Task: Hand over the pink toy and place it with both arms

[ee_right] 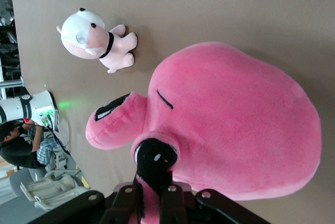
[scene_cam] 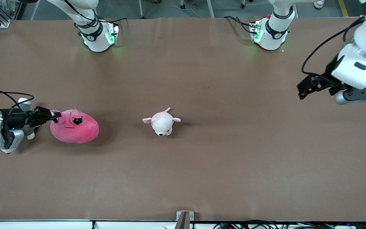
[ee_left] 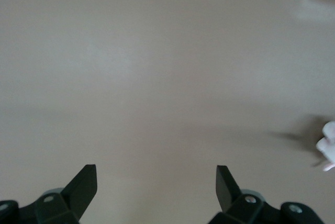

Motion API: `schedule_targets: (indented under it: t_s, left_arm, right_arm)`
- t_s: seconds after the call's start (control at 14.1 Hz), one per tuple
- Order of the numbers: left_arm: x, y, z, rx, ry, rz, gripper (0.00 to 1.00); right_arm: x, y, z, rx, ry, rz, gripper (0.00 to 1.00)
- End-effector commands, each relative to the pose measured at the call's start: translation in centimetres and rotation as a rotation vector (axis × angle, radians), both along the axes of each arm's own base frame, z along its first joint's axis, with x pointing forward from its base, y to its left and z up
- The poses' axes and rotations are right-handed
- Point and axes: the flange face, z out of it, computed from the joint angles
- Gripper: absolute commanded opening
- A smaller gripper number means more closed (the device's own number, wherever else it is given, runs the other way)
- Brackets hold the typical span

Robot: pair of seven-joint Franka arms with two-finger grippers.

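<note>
The pink toy [scene_cam: 74, 126] is seen above the table [scene_cam: 202, 175] toward the right arm's end, pinched at its edge by the right gripper [scene_cam: 54, 117], while the left gripper [scene_cam: 301, 90] moves spread open above the left arm's end

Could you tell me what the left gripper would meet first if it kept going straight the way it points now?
Probably only bare table: the open left gripper faces empty surface, the small plush off at the edge; depth is unclear.

Right claw [ee_right: 155, 203] pinching pink toy [ee_right: 235, 130], small plush animal [ee_right: 97, 41] nearby
</note>
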Motion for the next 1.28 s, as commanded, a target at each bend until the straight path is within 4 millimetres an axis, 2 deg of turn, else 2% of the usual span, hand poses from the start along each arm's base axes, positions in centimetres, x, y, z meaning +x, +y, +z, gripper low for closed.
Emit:
schedule_targets:
  t_s: [0.0, 0.14, 0.21, 0.43, 0.5, 0.78, 1.21]
  left_arm:
    - [-1.9, 2.0, 1.4, 0.054, -0.005, -0.070, 1.00]
    - [-3.6, 4.7, 1.9, 0.056, 0.008, -0.114, 1.00]
    - [-4.7, 5.3, 2.0, 0.027, 0.012, -0.099, 1.00]
    - [-5.7, 8.4, 1.9, -0.001, 0.028, -0.056, 1.00]
    - [-6.2, 8.9, 1.9, -0.003, 0.032, -0.061, 1.00]
    - [-7.0, 8.8, 0.9, -0.001, 0.056, -0.041, 1.00]
    - [-7.0, 7.7, 0.8, -0.044, 0.060, -0.059, 1.00]
  right_arm:
    - [0.2, -0.1, -0.7, 0.025, -0.027, 0.076, 0.00]
    - [0.2, -0.7, -2.7, 0.059, -0.035, 0.111, 0.00]
    - [0.2, -0.8, -3.9, 0.071, -0.025, 0.120, 0.00]
    - [0.3, -0.7, -4.8, 0.084, -0.026, 0.132, 0.00]
    - [0.3, -0.7, -5.1, 0.085, -0.022, 0.131, 0.00]
    - [0.1, -0.8, -6.6, 0.093, 0.004, 0.128, 0.01]
    - [-0.5, -0.6, -6.8, 0.118, 0.040, 0.150, 0.01]
